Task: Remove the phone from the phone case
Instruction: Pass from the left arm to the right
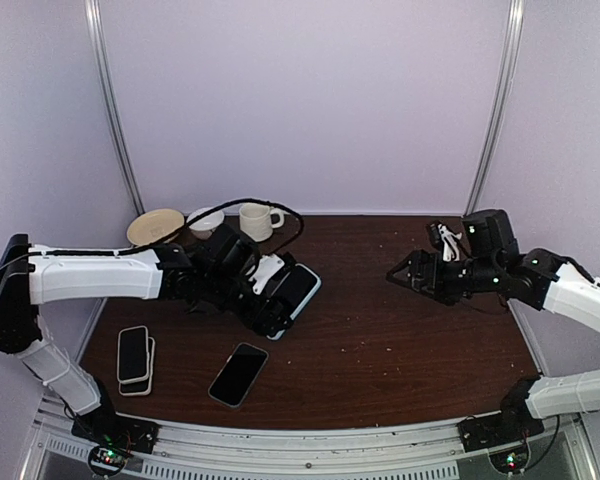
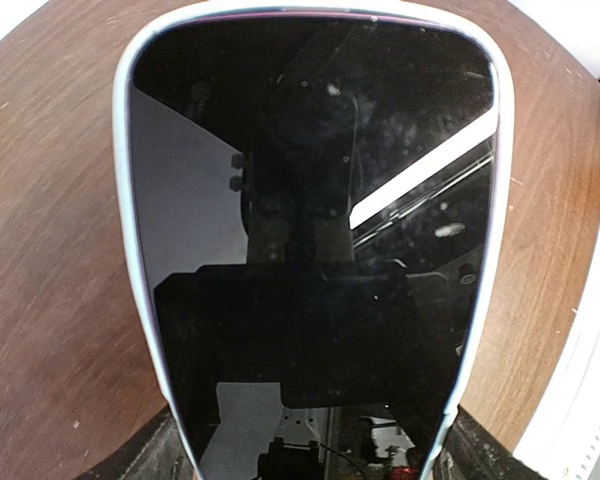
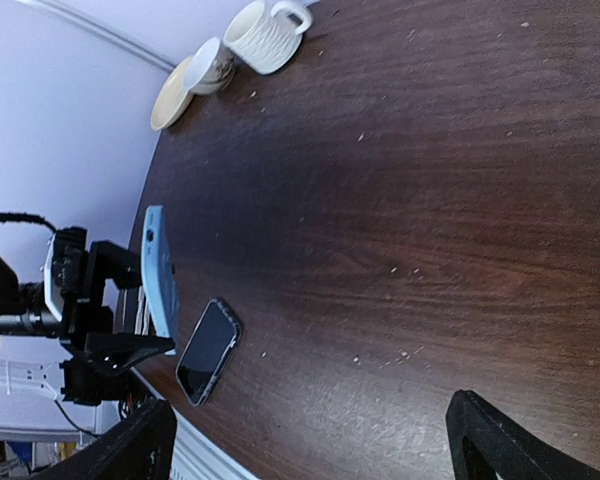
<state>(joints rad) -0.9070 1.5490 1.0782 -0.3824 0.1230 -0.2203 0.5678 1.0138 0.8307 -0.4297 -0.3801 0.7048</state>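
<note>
Phone (image 1: 298, 290) in its case (image 3: 158, 270) extends lengthwise from the clamping left gripper (image 2: 310, 452); right gripper (image 1: 395, 274) spread apart.

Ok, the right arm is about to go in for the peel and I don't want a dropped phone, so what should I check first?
1. Left claw shut on the phone: ok.
2. Right claw open and empty: ok.
3. Right claw close to the case: not ok, it hangs well apart, over the table's right side.
4. Phone fully seated in the case: ok, the pale rim shows along the top and both sides; the bottom is hidden.
5. Left grip firm enough to take a pull: cannot tell.
</note>
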